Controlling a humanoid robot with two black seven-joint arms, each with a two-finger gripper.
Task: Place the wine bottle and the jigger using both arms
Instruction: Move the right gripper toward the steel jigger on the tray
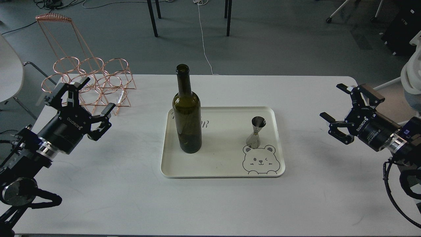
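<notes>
The dark olive-green wine bottle stands upright on the left part of a cream tray. On the tray's right part, just above a printed bear, the small steel jigger also stands upright. My left gripper hovers open over the table well to the left of the tray, holding nothing. At the right edge of the table my right gripper is open too and holds nothing. Both arms are clear of the tray.
A copper wire bottle rack stands at the table's back left, just behind my left gripper. Chair legs and a white cable lie on the floor beyond the table's far edge. A white chair sits at far left.
</notes>
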